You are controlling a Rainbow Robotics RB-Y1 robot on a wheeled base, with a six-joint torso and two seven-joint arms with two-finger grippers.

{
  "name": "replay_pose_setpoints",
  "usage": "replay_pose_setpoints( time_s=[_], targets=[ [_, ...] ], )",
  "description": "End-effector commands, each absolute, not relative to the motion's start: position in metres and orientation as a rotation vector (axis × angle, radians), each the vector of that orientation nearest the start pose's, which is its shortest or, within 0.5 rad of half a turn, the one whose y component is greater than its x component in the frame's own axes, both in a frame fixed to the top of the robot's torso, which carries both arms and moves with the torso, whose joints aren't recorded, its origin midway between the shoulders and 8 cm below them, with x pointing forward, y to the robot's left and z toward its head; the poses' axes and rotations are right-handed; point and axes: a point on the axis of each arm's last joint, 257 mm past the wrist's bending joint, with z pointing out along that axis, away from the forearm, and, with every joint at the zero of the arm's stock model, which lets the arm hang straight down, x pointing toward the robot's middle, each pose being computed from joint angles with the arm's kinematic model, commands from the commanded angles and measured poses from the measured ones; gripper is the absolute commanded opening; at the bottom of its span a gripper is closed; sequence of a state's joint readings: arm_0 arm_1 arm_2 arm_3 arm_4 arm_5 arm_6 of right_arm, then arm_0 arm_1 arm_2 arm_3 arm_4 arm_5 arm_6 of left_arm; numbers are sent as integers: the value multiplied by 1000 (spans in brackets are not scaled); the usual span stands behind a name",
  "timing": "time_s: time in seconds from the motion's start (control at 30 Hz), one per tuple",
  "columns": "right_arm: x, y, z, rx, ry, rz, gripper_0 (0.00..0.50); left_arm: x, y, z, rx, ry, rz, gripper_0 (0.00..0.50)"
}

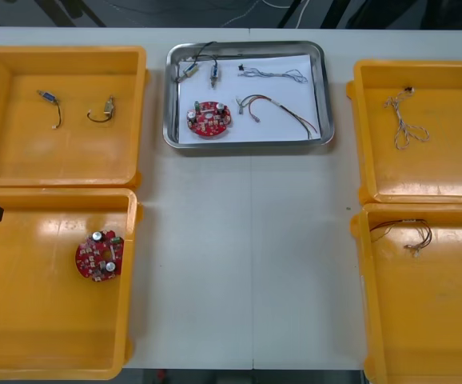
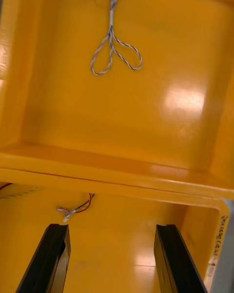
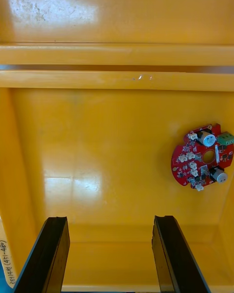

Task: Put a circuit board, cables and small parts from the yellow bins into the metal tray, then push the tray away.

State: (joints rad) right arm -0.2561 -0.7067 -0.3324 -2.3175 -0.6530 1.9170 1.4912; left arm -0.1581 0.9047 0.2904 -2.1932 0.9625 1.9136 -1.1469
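Observation:
The metal tray (image 1: 322, 88) sits at the table's far middle, white inside, holding a round red circuit board (image 1: 209, 118), a red and yellow cable (image 1: 283, 110), a blue and white cable (image 1: 275, 75) and small metal parts (image 1: 213, 74). Another red board (image 1: 100, 256) (image 3: 203, 161) lies in the near left yellow bin (image 1: 23, 320). My left gripper (image 3: 111, 256) hangs open over that bin, the board ahead and off to one side. My right gripper (image 2: 113, 259) is open over the near right bin (image 1: 447, 320), a red and yellow cable (image 2: 73, 209) (image 1: 407, 234) just beyond one finger.
The far right bin (image 1: 455, 168) holds a twisted blue and white cable (image 1: 403, 122) (image 2: 114, 34). Small metal parts with black cables (image 1: 51, 102) (image 1: 103, 110) lie in the far left bin (image 1: 15, 152). Bare table runs between the bin pairs, in front of the tray.

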Motion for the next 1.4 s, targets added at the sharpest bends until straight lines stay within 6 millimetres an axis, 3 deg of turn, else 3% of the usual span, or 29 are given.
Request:
replay_pose_setpoints(
  time_s=[0.03, 0.3, 0.6, 0.8, 1.03, 1.4],
  targets=[
    [395, -405, -106, -68, 2474, -253, 500, 358, 389, -144, 20, 2705, 96, 500],
    [379, -415, -132, 10, 2543, -215, 500, 358, 389, -144, 20, 2705, 96, 500],
    [372, -387, -146, 109, 2555, -11, 500, 358, 389, -144, 20, 2705, 96, 500],
    [356, -388, -158, 112, 2583, -31, 500, 358, 389, -144, 20, 2705, 96, 500],
    [332, -387, -185, 117, 2658, -27, 500, 358, 389, -144, 20, 2705, 96, 500],
    [333, -382, -182, 115, 2648, -20, 500, 358, 389, -144, 20, 2705, 96, 500]
  ],
)
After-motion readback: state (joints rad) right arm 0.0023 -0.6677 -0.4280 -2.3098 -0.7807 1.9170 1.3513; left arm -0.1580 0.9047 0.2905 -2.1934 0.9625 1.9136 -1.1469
